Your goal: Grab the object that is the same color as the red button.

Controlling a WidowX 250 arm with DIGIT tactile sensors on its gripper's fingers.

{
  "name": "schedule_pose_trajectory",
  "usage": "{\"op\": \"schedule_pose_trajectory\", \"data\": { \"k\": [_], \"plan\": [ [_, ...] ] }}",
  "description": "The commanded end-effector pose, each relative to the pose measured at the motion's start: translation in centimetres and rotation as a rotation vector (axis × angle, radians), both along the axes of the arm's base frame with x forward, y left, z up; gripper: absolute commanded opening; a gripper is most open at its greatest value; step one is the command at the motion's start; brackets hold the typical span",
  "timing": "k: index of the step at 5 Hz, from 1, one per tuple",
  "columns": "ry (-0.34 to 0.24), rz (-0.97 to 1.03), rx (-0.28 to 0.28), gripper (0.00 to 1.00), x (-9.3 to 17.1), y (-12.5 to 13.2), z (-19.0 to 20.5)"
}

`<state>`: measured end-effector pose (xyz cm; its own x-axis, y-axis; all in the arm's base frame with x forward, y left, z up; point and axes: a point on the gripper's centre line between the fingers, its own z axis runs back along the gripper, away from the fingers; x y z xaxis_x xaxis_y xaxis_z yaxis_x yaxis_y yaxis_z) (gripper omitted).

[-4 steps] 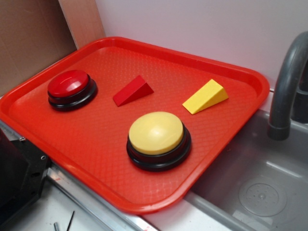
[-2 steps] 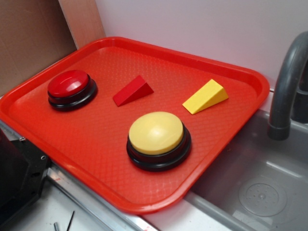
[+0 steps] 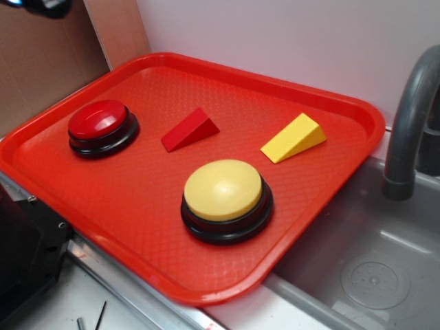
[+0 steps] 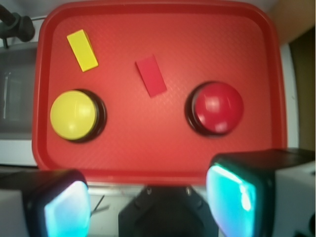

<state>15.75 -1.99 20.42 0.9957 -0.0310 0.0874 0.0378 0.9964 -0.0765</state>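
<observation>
- Across most of the work surface, beside the grey sink basin point(image 3: 385, 268) at its right edge, lies the large red textured plastic tray point(image 3: 357, 110), and everything the task concerns sits on it.
- Near the tray's front edge stands the big yellow-domed button on a black base point(image 3: 223, 192), well apart from the target.
- Toward the tray's left corner sits the round glossy red button on a black circular base point(image 3: 100, 124), the colour reference.
- The gripper point(image 4: 148, 202) hangs high above the tray's near edge; its two pads point(image 4: 232, 197) stand wide apart with nothing between them.
- What has changed: a dark part of the arm point(image 3: 41, 5) now shows in the exterior view's top left corner, where nothing showed a moment ago, so the approach seems only just begun.
- Toward the right rear corner lies the yellow plastic wedge point(image 3: 294, 139), a similarly shaped distractor.
- Smallest, the solid red plastic wedge point(image 3: 190, 129) rests mid-tray, between the red button and the yellow wedge, touching neither and not yet grasped.
</observation>
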Motion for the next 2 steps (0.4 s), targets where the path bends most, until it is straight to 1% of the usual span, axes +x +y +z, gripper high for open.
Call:
{"op": "schedule_pose_trajectory", "data": {
  "k": [1,2],
  "plan": [
    [-0.067,-0.22,0.023,1.0,5.1,-0.2,-4.8],
    [-0.107,-0.274,0.048,1.0,6.7,-0.1,-7.2]
  ]
}}
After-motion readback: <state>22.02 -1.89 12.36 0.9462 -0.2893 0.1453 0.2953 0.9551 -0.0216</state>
